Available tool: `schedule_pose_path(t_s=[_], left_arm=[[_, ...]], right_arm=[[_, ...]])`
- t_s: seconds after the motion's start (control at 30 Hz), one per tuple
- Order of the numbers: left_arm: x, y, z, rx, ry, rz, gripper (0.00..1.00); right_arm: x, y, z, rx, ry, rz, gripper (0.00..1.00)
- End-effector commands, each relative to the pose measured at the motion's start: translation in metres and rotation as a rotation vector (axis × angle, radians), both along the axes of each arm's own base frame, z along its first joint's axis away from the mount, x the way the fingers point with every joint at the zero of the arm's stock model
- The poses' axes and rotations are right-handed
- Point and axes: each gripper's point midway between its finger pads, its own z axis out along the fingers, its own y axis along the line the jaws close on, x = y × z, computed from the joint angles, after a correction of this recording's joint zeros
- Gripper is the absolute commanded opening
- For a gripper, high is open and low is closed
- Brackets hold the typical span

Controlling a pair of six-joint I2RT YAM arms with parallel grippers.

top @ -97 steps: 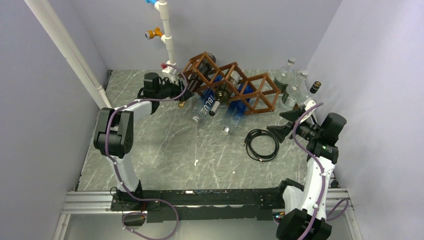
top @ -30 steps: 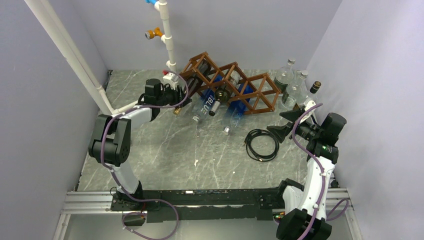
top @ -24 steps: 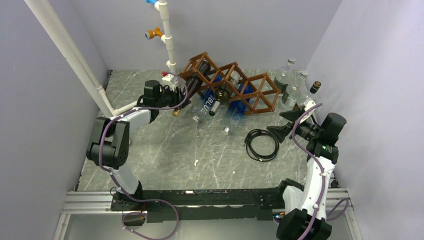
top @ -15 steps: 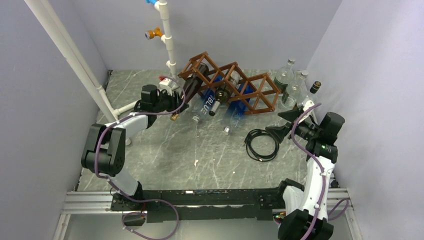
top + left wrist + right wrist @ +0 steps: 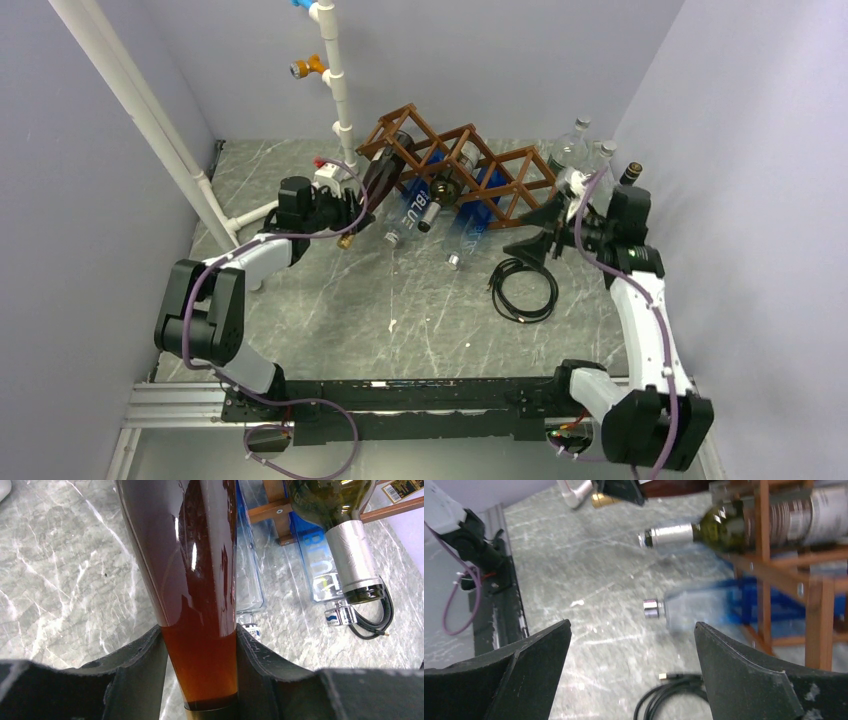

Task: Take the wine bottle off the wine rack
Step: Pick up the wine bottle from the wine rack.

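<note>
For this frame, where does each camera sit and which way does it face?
Top: above and behind the robot, looking down on the table and wine rack; left arm and right arm show.
Left wrist: on the left gripper, looking past its fingers shut on the brown bottle toward the rack.
Right wrist: on the open right gripper, facing the rack across the table; both fingers show.
Shared: the silver-necked green bottle shows in all three.

The left arm (image 5: 255, 255) and the right arm (image 5: 645, 310) share one build: white shells on the long links and bulky black housings at the joints. A thin purple cable (image 5: 445, 612) runs along each arm. The gripper fingers (image 5: 135, 680) are matte black, broad and wedge-shaped, with scuffed, speckled edges.
</note>
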Motion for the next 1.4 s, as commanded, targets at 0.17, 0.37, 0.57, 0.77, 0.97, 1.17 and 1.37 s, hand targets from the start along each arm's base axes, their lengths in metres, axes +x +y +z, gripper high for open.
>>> schedule_pose_path(t_s=[0.17, 0.37, 0.57, 0.77, 0.97, 1.17, 1.37], left_arm=[[-0.010, -0.020, 0.103, -0.100, -0.345, -0.122, 0.00], [-0.015, -0.018, 0.102, -0.092, -0.335, -0.118, 0.00], [-0.018, -0.017, 0.102, -0.084, -0.329, -0.111, 0.00], [-0.022, -0.017, 0.100, -0.090, -0.318, -0.105, 0.00], [-0.028, -0.015, 0.102, -0.089, -0.324, -0.102, 0.00], [-0.032, -0.014, 0.105, -0.098, -0.332, -0.097, 0.00], [-0.032, -0.014, 0.106, -0.106, -0.331, -0.093, 0.00]], right_arm=[[0.049, 0.079, 0.072, -0.031, -0.017, 0.100, 0.95], [0.075, 0.140, 0.082, -0.029, 0.000, 0.143, 0.93], [0.101, 0.206, 0.074, 0.020, 0.189, -0.009, 0.93], [0.150, 0.246, 0.041, 0.009, 0.445, -0.350, 0.96], [0.176, 0.262, 0.017, 0.083, 0.569, -0.510, 0.97], [0.189, 0.261, -0.004, 0.113, 0.642, -0.660, 1.00], [0.193, 0.268, -0.023, 0.111, 0.684, -0.727, 0.98]])
